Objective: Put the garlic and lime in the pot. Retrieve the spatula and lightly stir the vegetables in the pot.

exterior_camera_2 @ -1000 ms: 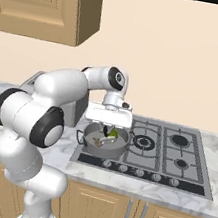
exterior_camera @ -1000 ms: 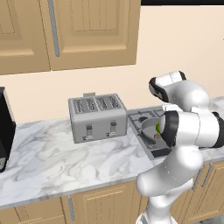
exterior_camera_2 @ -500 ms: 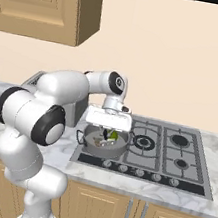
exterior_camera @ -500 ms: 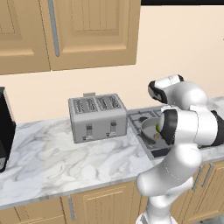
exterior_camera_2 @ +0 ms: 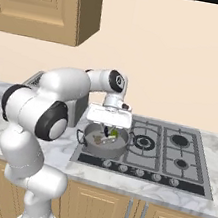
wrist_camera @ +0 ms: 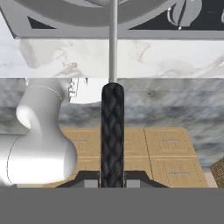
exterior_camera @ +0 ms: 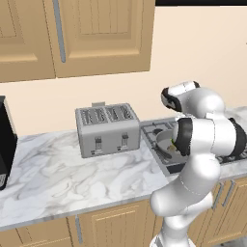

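Marble kitchen surface, toaster at left, hob at right. Your gripper hangs over the pot, jaws clamped on the spatula handle. Garlic & lime lie inside. Vs a sec ago the hand sits lower; stirring looks underway.

A grey toaster stands on the marble counter, just left of the hob. Wooden cabinets hang above.
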You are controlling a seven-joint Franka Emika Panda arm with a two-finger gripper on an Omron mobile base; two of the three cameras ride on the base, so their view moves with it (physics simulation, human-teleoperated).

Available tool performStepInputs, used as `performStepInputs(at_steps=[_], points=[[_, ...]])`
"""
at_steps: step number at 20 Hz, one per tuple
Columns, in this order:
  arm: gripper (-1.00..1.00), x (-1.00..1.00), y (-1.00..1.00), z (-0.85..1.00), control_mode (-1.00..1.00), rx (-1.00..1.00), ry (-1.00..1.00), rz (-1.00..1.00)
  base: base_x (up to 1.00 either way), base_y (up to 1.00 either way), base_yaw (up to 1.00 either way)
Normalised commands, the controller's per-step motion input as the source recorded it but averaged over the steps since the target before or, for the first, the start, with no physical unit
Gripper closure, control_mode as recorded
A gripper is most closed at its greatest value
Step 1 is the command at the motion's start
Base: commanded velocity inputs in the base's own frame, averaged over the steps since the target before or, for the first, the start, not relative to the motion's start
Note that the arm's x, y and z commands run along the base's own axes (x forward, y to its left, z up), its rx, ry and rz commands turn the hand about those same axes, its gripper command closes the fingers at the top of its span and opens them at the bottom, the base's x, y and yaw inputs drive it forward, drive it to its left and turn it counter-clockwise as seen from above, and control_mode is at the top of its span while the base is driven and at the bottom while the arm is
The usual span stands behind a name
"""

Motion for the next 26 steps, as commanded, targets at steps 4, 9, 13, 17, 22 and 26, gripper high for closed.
performStepInputs(at_steps=[4,9,13,17,22,26], points=[[1.00,0.28,0.01,0.00,-1.00,0.00,0.00,0.00,0.00,0.00,0.00],[1.00,0.07,0.00,0.00,-1.00,0.00,0.00,0.00,0.00,0.00,0.00],[1.00,0.00,0.00,0.03,-1.00,0.00,-0.03,0.00,0.00,0.00,0.00],[1.00,0.00,-0.04,0.20,-1.00,0.00,-0.11,0.00,0.00,0.00,0.00],[1.00,0.00,-0.08,0.39,-1.00,0.00,-0.17,0.00,0.00,0.00,0.00],[1.00,0.00,0.00,0.20,-1.00,0.02,-0.11,0.00,0.00,0.00,0.00]])
